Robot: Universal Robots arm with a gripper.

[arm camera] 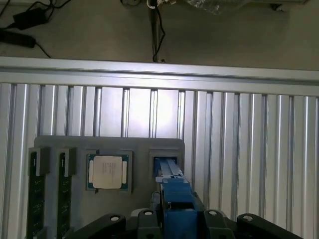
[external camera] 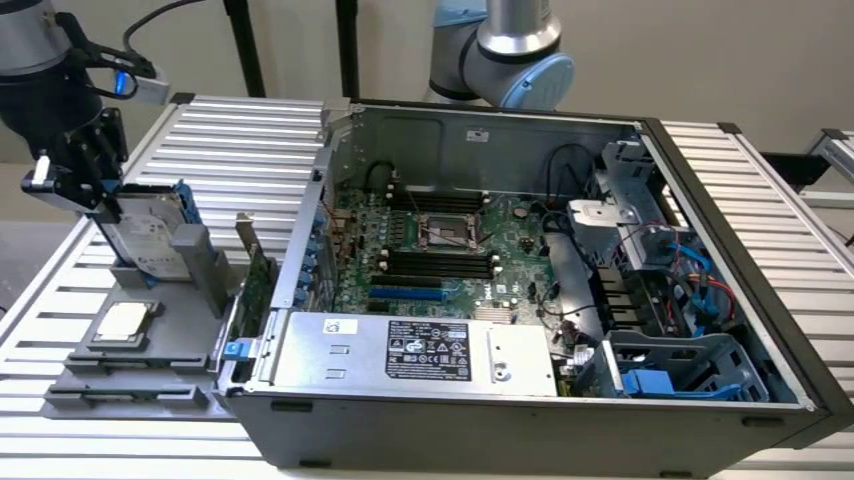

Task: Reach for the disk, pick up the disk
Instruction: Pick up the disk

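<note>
Upper left of the exterior view: gripper (external camera: 107, 205), pointed down, right at the top edge of the disk (external camera: 150, 242).
Grip: clamped on the disk; blue bracket (arm camera: 173, 196) seen edge-on in the wrist view, centred under the gripper.
Disk: upright on its edge at the left side of the exterior view, seated in a slot of the grey holder (external camera: 195, 262); white label on the face in sight; lower edge down in the slot, not lifted.
Holder: grey fixture resting on the slatted table (external camera: 247, 130).
Chip: silvery chip (external camera: 123, 320) lying flat in its own pocket of the holder, just below the disk in the exterior view, apart from the gripper.
Memory: two dark memory sticks (arm camera: 35, 191) in slots beside the chip.
Further out: open computer case (external camera: 534, 430) across the centre and right of the exterior view, well apart from the gripper.
Step in hand: judged as the end of the reach, at the taking of the grip; pick-up not yet done.
Call of the pick-up: judged to need a firm, square hold across the two flat faces and a pull straight along the slot. No tilt, so as not to jam the bracket against the holder's walls or drag the fixture along; clearance from the chip as well.
</note>
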